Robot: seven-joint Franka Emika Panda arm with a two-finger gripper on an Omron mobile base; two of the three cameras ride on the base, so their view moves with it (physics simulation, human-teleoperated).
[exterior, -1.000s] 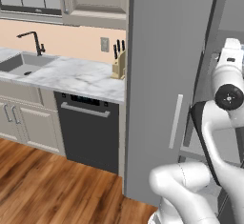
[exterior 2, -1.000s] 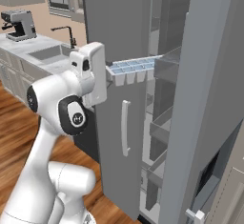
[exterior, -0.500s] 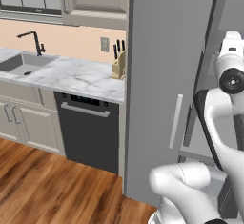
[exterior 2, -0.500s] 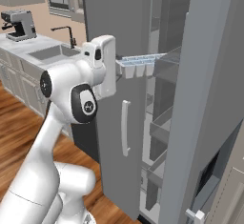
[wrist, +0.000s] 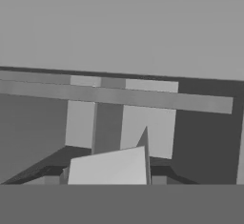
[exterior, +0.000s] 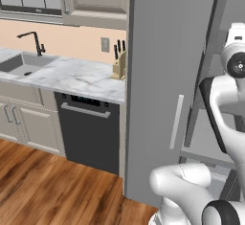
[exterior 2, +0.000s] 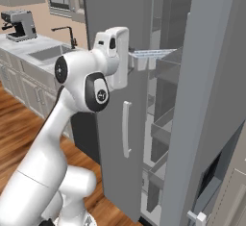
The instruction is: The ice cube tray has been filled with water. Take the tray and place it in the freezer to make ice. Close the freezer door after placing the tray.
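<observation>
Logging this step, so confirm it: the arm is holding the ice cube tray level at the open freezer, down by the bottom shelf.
Wrong on height. In the right base view the ice cube tray is held level at the open freezer, up by an upper shelf, not the bottom one.

— What is hidden in the right base view?
— The near end of the ice cube tray is covered by the hand; its cells are too small to be made out.
— And the freezer door?
— It is cut off at the right edge.

ice cube tray level, at open freezer
</observation>
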